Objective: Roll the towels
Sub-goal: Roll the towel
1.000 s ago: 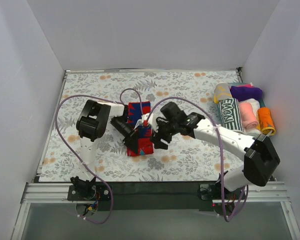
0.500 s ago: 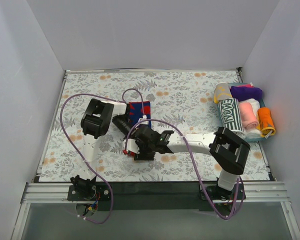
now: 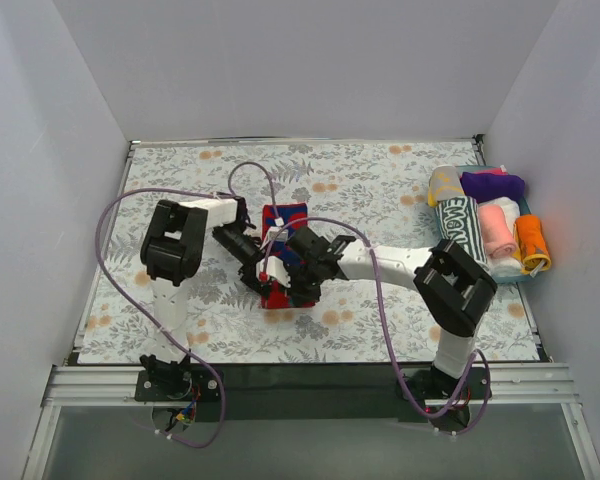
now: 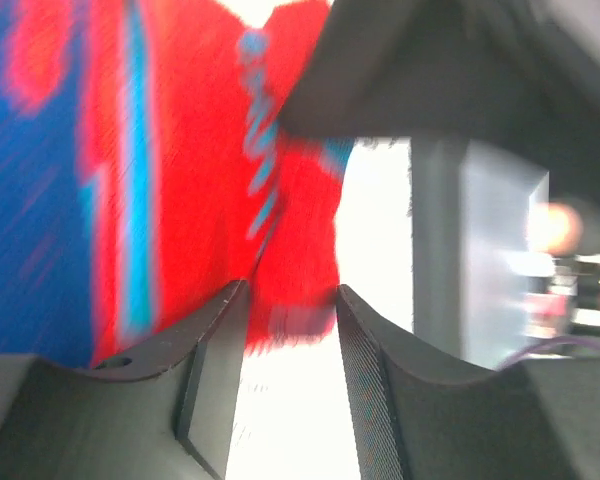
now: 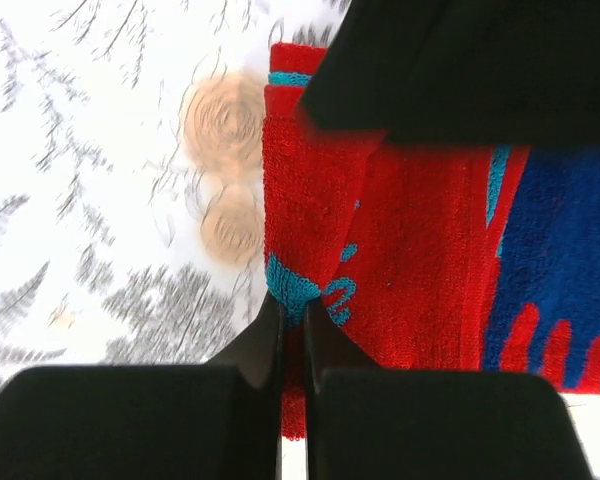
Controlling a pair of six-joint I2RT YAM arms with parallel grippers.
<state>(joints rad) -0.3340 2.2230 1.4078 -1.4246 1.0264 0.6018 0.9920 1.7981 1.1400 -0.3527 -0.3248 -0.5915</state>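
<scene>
The red and teal-blue towel [image 3: 283,218] lies flat in the middle of the flowered table covering, its near end partly folded. My right gripper [image 3: 294,278] is on that near end; the right wrist view shows it [image 5: 292,308] shut on the towel's teal-stitched edge [image 5: 298,285]. From the left, my left gripper [image 3: 257,263] meets the same end. Its jaws [image 4: 290,300] stand apart, with a red towel corner [image 4: 295,250] lying between the tips. A salmon-pink towel roll [image 3: 495,230] lies at the far right.
Several rolled towels [image 3: 460,225] in green, purple, orange and yellow are packed together against the right wall beside the pink one. Purple cables [image 3: 250,180] loop over both arms. White walls close in the table on three sides.
My right gripper has come down onto the towel's near end and shut on the edge. My left gripper's jaws have parted.
</scene>
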